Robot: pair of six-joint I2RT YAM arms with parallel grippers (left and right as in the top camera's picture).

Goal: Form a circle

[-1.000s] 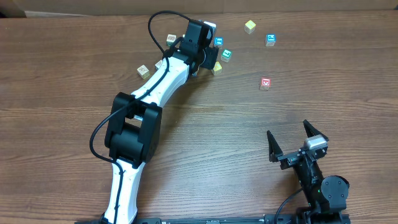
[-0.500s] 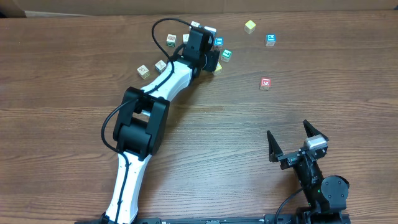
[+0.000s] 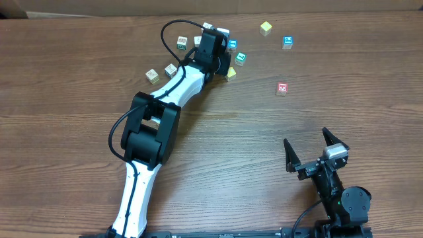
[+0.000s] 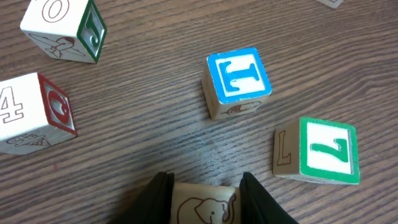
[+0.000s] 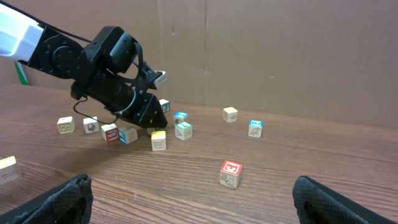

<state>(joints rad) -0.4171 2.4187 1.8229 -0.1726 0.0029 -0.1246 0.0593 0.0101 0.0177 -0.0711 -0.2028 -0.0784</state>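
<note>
On a wooden table, the left gripper is pictured lowered among a cluster of small printed cubes at the far middle of the surface. Its two dark fingers are closing on opposite sides of a pale elephant cube, which is not yet clamped between them.

The circle is laid out only as a loose arc around that gripper, well away from the near edge. In the left wrist view, a blue T cube is seen just beyond the elephant cube. A green 7 cube is set to the right. A red-edged cube marked 4 is placed apart on the left, and a green J cube lies farther off at the top left. No two of these are touching.

From the right wrist view, a yellow cube is shown at the tips of the left gripper; whether it is the elephant cube cannot be told.

The right gripper is held spread wide at the near right of the table, well apart from every cube. Three stray cubes are scattered to the right of the cluster: a pale yellow cube, a blue cube and a red cube.
</note>
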